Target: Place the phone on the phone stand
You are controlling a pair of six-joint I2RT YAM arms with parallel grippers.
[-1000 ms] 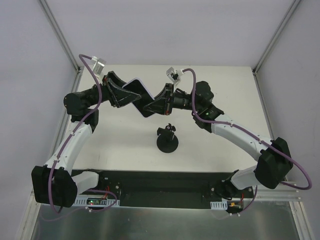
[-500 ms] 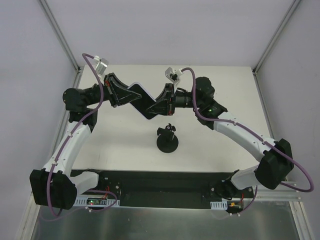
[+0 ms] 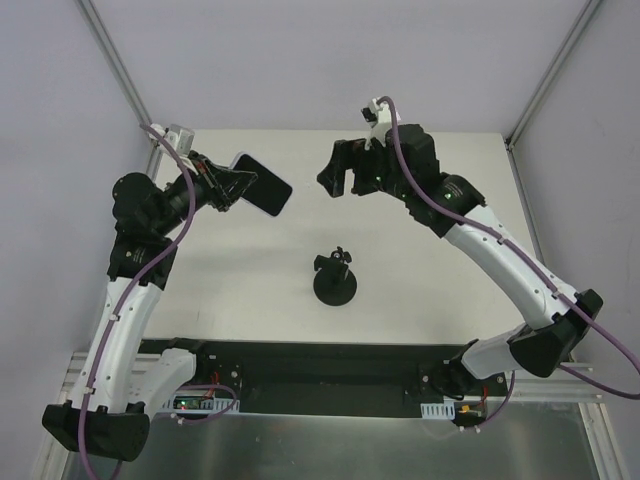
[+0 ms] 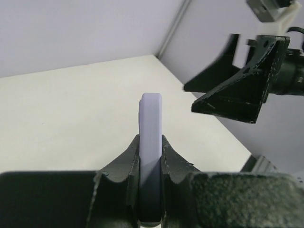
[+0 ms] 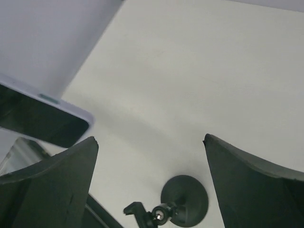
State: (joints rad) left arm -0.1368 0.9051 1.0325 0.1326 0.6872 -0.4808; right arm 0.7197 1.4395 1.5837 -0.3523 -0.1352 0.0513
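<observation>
From the overhead camera I see the left gripper [image 3: 238,186] clamped on one end of the phone [image 3: 264,185]. The phone is held off the table [image 3: 240,280] over its far left part, with its glossy black face toward the camera. The right gripper [image 3: 336,180] hangs near the phone's free end without touching it. The phone stand [image 3: 336,279] sits upright near the table's middle, well apart from both. On my left wrist feed the phone [image 4: 151,114] shows edge-on, a pale lavender strip pinched tight between the two black fingers [image 4: 129,154]. On the right wrist feed the right gripper [image 5: 150,139] is spread wide and grips nothing. The phone's black corner [image 5: 40,118] lies off to the left, and the phone stand [image 5: 184,200] is below.
</observation>
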